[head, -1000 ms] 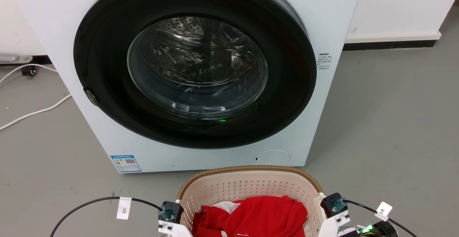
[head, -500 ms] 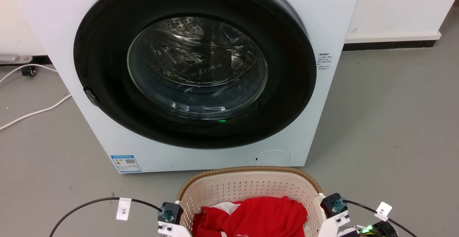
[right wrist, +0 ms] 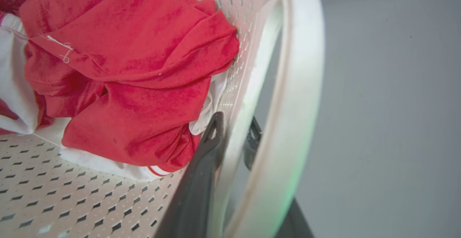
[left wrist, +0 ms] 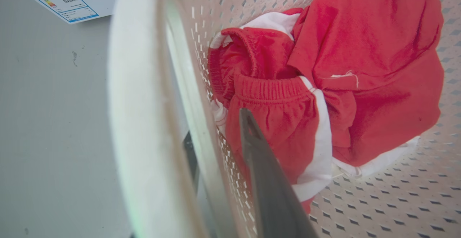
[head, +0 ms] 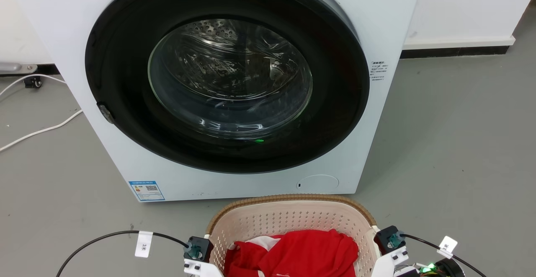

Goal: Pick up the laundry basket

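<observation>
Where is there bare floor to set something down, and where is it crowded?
Free: floor right of the washing machine, up to the wall; also left, between white cable and black cable. Crowded: the strip between machine and laundry basket.

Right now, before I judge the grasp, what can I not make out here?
- Head view: the bottom edge cuts off the near half of the laundry basket.
- Left wrist view: the basket wall hides most of the outer finger of the left gripper; grip unclear.
- Head view: the sticker print on the washing machine is too small.
- Right wrist view: the handle is blurred, too close.
</observation>
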